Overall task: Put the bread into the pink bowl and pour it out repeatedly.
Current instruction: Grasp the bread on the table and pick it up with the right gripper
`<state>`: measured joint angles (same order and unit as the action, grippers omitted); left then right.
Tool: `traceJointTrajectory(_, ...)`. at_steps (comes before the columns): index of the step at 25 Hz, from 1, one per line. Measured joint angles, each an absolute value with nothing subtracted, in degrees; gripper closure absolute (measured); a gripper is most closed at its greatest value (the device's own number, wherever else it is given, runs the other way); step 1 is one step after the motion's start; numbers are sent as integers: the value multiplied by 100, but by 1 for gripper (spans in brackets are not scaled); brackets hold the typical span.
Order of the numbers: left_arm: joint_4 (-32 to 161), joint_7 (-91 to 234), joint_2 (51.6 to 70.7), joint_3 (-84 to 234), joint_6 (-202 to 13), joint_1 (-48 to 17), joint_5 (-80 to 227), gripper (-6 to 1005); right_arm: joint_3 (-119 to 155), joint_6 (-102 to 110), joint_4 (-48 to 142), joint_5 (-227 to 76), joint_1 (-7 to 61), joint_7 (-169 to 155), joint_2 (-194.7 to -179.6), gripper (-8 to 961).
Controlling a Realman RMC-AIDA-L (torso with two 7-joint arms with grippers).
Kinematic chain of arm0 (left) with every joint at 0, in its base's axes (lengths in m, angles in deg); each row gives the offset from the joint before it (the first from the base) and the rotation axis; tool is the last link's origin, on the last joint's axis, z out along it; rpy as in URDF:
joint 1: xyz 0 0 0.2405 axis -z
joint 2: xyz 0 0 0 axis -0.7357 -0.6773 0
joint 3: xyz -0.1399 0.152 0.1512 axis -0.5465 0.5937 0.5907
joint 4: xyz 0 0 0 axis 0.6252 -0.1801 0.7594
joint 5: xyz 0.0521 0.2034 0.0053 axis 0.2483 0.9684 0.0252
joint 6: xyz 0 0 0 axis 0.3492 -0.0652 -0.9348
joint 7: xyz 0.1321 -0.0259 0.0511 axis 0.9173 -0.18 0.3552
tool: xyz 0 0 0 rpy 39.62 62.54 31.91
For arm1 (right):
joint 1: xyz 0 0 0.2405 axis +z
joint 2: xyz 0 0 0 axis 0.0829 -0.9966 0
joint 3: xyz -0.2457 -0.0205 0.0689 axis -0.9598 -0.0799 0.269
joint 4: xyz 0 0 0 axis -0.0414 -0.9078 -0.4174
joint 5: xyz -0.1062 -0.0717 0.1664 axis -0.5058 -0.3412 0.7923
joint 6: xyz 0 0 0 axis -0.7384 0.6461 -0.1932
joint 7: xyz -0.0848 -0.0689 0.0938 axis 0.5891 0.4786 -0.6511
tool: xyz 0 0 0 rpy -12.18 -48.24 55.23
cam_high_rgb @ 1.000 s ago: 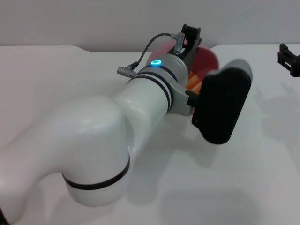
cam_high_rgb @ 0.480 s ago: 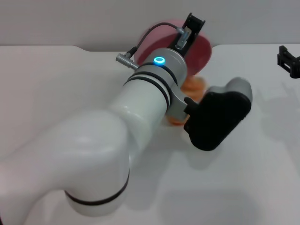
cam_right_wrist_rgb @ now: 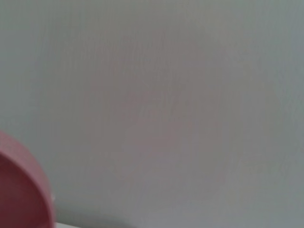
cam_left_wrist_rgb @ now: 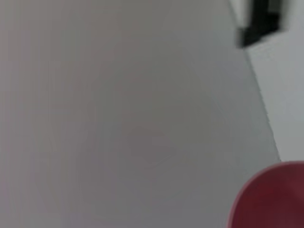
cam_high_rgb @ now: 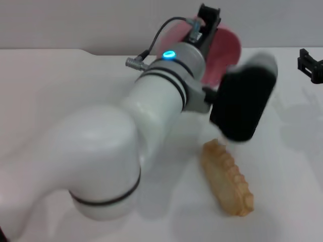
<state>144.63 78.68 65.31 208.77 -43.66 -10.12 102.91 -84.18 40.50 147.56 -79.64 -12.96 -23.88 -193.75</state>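
Observation:
The pink bowl (cam_high_rgb: pixel 225 49) is held up off the table at the far middle, tipped on its side. My left gripper (cam_high_rgb: pixel 207 21) is shut on its rim, and the left arm covers much of it. The bowl's edge also shows in the left wrist view (cam_left_wrist_rgb: pixel 271 199) and the right wrist view (cam_right_wrist_rgb: pixel 20 189). The bread (cam_high_rgb: pixel 227 178) lies on the white table in front of the bowl, pale tan underside up, free of both grippers. My right gripper (cam_high_rgb: pixel 311 64) is parked at the far right edge.
The white table (cam_high_rgb: pixel 60 80) runs to a grey back wall (cam_high_rgb: pixel 101 22). My bulky left arm (cam_high_rgb: pixel 111 151) fills the left and middle of the head view. A dark shape (cam_left_wrist_rgb: pixel 260 20) shows far off in the left wrist view.
The bowl tipped over further and rose. The bread dropped out of it and now lies on the table nearer to me.

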Motion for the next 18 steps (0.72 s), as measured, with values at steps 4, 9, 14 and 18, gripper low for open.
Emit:
traceJointTrajectory(4,14825,7139,6524,20213,-4295,-974,9043,953,-8501,4407,14872,-7961,-1226,-2427,-19375,195)
traceJointTrajectory(9,15222,7001,6480,18949,-3757,-984,6817,953,-8734,4964,15084,-7957,-1114,-2458,-19371,195)
traceJointTrajectory(14,14979,7285,6441,17388,-3013,-880,5060,953,-9116,5783,15441,-7935,-1018,-2480,-19369,195)
traceJointTrajectory(18,14830,7550,6437,16808,-2853,-907,4612,953,-9303,6561,15711,-7436,-810,-2562,-19353,196)
